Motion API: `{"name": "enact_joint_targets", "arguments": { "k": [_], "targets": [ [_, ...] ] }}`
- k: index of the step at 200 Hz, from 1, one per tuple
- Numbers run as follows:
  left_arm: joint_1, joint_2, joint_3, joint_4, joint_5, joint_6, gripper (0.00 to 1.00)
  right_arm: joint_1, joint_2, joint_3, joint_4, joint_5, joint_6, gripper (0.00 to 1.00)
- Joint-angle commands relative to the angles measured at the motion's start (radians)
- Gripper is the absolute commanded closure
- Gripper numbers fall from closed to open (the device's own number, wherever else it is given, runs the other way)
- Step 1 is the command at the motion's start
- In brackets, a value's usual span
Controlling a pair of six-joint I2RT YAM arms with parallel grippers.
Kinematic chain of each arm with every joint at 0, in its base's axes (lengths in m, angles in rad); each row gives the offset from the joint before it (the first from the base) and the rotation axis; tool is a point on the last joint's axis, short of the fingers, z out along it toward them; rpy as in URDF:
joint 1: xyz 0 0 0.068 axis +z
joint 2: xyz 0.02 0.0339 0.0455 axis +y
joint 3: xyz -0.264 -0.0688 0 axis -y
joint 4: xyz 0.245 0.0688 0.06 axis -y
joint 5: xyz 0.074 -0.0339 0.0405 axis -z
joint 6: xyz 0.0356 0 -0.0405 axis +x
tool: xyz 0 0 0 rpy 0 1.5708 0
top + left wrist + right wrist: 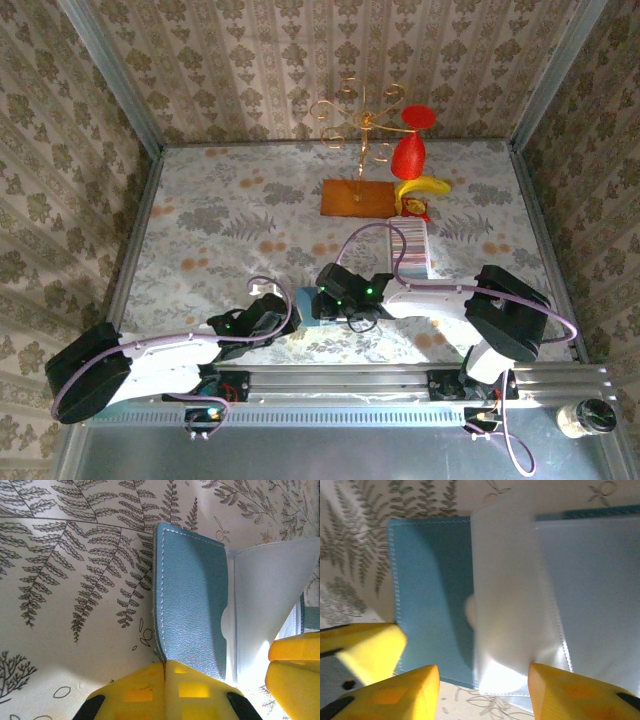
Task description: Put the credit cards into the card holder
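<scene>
The teal-blue card holder lies open on the table near the front edge, with clear plastic sleeves fanned up from its spine. My left gripper is shut on the near edge of its blue cover. My right gripper hovers open just over the holder, and one whitish translucent sleeve rises between its yellow fingers. From above, the right gripper meets the left gripper at the holder. The credit cards stand in a row in a long white tray behind.
The white tray runs back from the right arm. Behind it stand a red goblet, a banana and a gold wire stand on a wooden base. Patterned walls enclose the table.
</scene>
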Motion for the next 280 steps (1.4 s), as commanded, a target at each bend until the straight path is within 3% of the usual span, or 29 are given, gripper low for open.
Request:
{"name": "enact_joint_targets", "arguments": {
  "k": [1,173,216,269,280],
  "targets": [
    [-0.01,0.007,-0.017,0.007,0.008,0.002,1.0,0.006,0.003,-0.022,0.086,-0.042,0.04,0.49],
    [-0.01,0.038,-0.035,0.027,-0.007,-0.01,1.0,0.013,-0.076,-0.041,0.324,-0.146,0.117,0.49],
    [-0.01,0.041,-0.037,0.029,-0.009,-0.012,1.0,0.016,-0.167,-0.03,0.259,-0.094,0.091,0.49],
    [-0.011,0.012,-0.022,-0.009,-0.01,-0.004,1.0,0.0,-0.26,-0.04,0.039,0.039,0.018,0.53],
    [-0.013,-0.015,-0.011,-0.047,-0.021,-0.001,0.96,-0.006,-0.284,-0.045,0.009,0.058,-0.004,0.53]
  ]
}}
